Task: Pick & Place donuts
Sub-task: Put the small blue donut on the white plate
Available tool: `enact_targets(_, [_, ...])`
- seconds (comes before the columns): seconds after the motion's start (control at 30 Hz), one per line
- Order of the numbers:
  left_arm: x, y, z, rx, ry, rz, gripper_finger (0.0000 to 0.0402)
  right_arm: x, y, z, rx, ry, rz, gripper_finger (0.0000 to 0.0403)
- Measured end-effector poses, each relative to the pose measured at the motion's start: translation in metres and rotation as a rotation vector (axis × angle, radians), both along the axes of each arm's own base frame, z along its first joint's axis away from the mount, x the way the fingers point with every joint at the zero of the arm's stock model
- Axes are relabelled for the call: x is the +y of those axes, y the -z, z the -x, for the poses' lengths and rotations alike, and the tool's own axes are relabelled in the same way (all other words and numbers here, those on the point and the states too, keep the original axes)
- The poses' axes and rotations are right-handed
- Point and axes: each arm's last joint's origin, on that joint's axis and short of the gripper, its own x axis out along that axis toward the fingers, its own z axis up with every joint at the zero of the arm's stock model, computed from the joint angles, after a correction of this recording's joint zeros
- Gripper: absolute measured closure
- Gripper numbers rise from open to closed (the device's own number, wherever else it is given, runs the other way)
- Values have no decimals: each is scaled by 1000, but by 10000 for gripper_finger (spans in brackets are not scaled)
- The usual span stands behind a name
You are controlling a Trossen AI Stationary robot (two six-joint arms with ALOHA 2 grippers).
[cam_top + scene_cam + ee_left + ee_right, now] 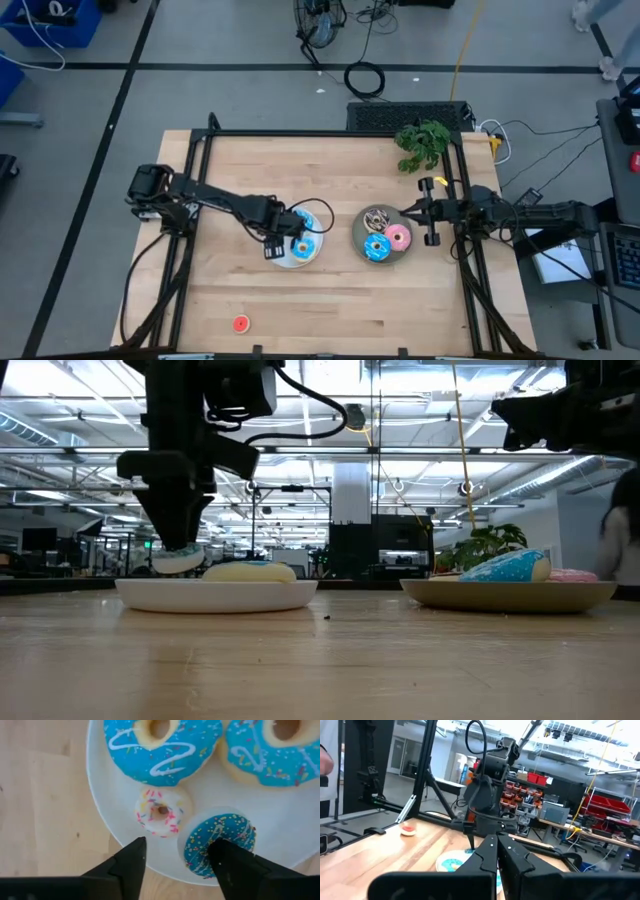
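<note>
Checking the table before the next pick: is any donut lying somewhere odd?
Yes. One red donut lies alone on bare wood near the table's front edge, far from both plates. The others sit on the white plate under the left gripper or on the grey plate, except a small blue one hanging on that gripper's finger.

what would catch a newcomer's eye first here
The left gripper hovers open over the white plate, above a tiny white sprinkled donut beside two big blue ones, with a small blue donut hanging on one finger. The grey plate right of it holds a pink donut; a lone red donut lies near the table's front edge.
</note>
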Motion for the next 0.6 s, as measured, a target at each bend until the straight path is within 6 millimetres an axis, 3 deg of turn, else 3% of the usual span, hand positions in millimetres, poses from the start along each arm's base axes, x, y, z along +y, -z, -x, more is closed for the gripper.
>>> enact_targets(0.43, [-13,0,2,19,64,59,381,0,-1,-1,-4,-3,-8,403])
enact_targets(0.53, [-13,0,1,4,43,56,384,0,0,-1,-4,-3,-9,403])
enact_targets(0.6, [-13,0,0,-7,43,60,354,0,0,-1,-4,-4,-8,403])
